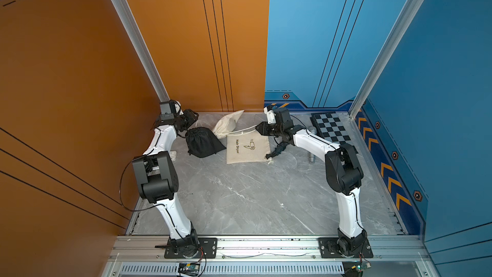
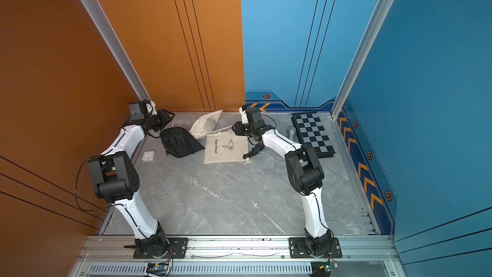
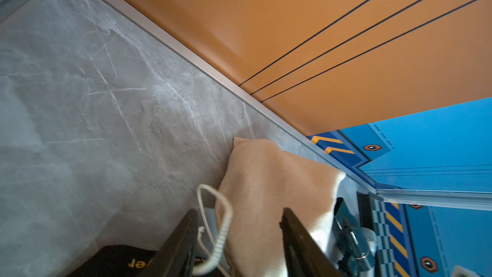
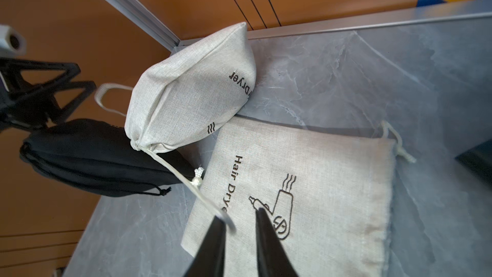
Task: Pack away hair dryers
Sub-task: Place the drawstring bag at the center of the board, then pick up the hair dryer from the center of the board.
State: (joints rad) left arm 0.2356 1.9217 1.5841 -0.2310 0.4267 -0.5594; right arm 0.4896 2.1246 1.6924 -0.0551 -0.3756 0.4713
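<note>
The black hair dryer [image 1: 278,150] lies on the tabletop [image 1: 239,195] just right of centre in both top views, largely hidden under the right forearm. It sits below and to the right of the right end effector [image 4: 239,214]. Its long axis runs diagonally, lower left to upper right. Its lower end touches the right edge of the flat cream bag [image 1: 247,147], where that bag's knotted cord shows. The right arm is much the nearer; the left end effector [image 3: 239,210] is well apart, at the left by the black bag [image 4: 87,155].

The right end effector's jaws stand partly apart. The drawstring [image 4: 181,177] of the stuffed cream bag [image 4: 191,89] is draped over one fingertip, not pinched. The left jaws are wide apart and grip nothing; the stuffed bag and its looped cord lie just ahead of them.

Counted:
- one hair dryer in sight;
- three drawstring bags, two cream and one black, of which two bulge and probably hold the other dryers;
- one chessboard [image 1: 332,130];
- one grey microphone [image 2: 291,131];
- one small white case [image 2: 147,155].
</note>
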